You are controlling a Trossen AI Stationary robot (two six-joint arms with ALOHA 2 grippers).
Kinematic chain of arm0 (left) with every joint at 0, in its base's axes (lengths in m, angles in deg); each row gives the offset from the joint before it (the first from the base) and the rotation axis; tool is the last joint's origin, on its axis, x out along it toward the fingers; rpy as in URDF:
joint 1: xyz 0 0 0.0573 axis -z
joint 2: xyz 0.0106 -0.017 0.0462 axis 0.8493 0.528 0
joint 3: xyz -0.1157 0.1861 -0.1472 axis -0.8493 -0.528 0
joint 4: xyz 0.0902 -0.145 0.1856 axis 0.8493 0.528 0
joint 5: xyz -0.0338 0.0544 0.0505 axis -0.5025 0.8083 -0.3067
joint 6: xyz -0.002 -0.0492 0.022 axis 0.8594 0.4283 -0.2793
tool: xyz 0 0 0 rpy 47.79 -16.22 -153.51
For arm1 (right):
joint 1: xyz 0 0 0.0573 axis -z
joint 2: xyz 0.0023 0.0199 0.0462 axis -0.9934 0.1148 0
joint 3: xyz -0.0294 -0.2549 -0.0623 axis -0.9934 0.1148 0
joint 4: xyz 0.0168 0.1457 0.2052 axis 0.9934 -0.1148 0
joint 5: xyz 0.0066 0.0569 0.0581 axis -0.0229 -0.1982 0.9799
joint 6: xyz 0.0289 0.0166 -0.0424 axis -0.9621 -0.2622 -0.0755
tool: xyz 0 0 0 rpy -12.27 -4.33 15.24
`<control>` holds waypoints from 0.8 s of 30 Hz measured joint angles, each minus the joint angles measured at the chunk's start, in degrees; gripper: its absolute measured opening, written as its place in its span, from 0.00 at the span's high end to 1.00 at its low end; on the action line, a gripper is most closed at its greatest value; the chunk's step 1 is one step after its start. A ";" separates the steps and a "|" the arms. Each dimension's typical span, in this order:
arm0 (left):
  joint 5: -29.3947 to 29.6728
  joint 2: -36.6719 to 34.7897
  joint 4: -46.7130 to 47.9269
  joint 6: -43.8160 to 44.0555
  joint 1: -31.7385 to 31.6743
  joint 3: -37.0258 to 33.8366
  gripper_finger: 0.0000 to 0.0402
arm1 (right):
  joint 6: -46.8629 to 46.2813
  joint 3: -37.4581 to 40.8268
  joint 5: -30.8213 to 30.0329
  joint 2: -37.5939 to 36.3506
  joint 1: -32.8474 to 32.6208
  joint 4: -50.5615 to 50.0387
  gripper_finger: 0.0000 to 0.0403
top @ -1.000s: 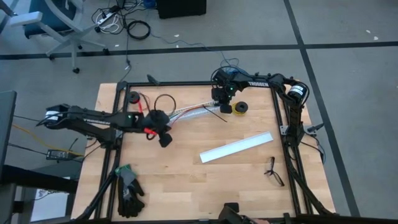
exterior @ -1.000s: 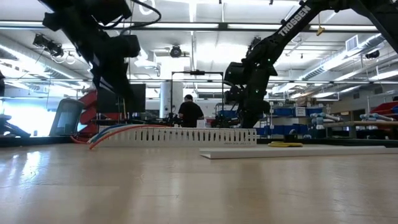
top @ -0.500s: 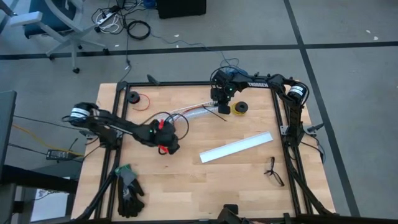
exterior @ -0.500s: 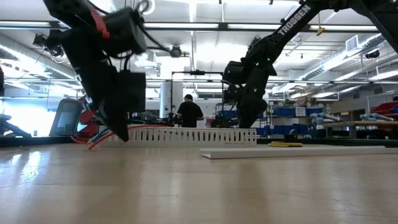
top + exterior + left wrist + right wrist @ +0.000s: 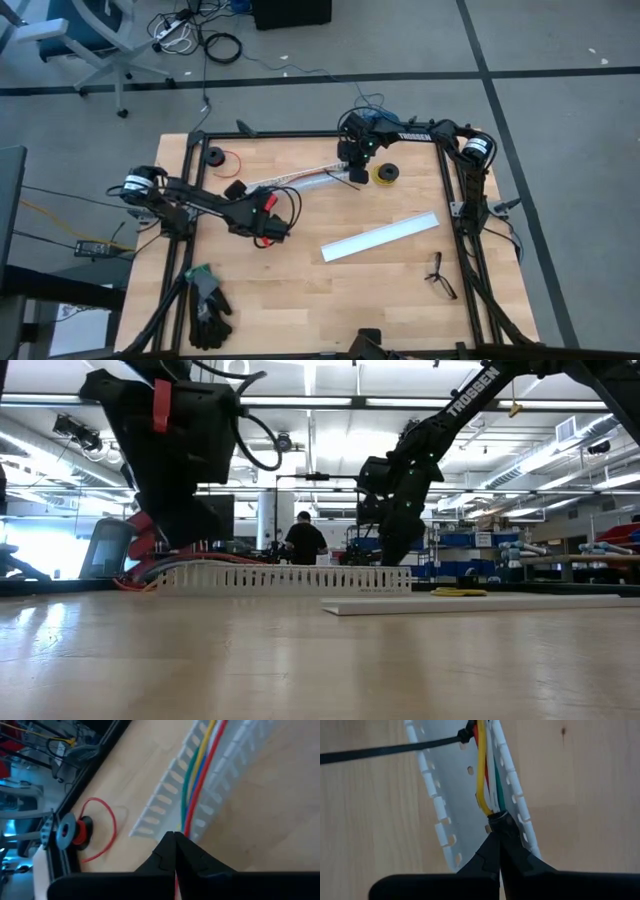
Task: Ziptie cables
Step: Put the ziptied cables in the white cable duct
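Observation:
The cables (image 5: 295, 177) are red, yellow, green and blue wires lying along a white slotted channel (image 5: 165, 790) at the table's far middle. The ziptie (image 5: 390, 749), a thin black strip, sticks out sideways from the bundle, its head (image 5: 466, 734) against the wires. My left gripper (image 5: 243, 190) (image 5: 175, 836) is shut at the cables' left end. My right gripper (image 5: 352, 170) (image 5: 497, 817) is shut at their right end. In the low view, red wire ends (image 5: 140, 545) rise beside the left gripper (image 5: 165, 550). My left gripper pinches the cables' left end between its shut fingertips; the red wire (image 5: 187, 827) runs straight into them just past the channel's end. It comes slanting down from above. The rest of the bundle lies in the channel. My right gripper pinches the cables' right end (image 5: 490, 810) between its shut fingertips, where the yellow and green wires bend into them. The fingers reach down into the channel, along the wires. The bundle lies on the channel floor.
A flat white channel cover (image 5: 380, 237) lies right of centre. A yellow wire spool (image 5: 385, 175) sits beside the right gripper and a red spool (image 5: 215, 157) at the far left. A black forked object (image 5: 437, 275) and black gloves (image 5: 205, 305) lie near the front. A person (image 5: 305, 540) stands in the room behind.
My left arm has pulled its base joints toward the table and swung its gripper first toward the near edge and down, then back to the cables' left end. The loose wire ends that arced down onto the table are now raised at the gripper.

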 joint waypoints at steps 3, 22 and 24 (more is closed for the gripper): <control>0.12 -0.01 1.17 0.02 -0.77 0.03 0.99 | 0.02 0.00 2.12 0.00 0.00 0.63 1.00; -20.79 -20.04 -16.60 -12.19 -1.87 -5.02 0.99 | 0.02 0.00 3.90 0.00 -0.04 0.75 1.00; -24.66 -19.00 -18.84 -12.64 -1.87 -6.04 0.99 | -0.02 0.00 3.89 0.00 -0.06 0.83 1.00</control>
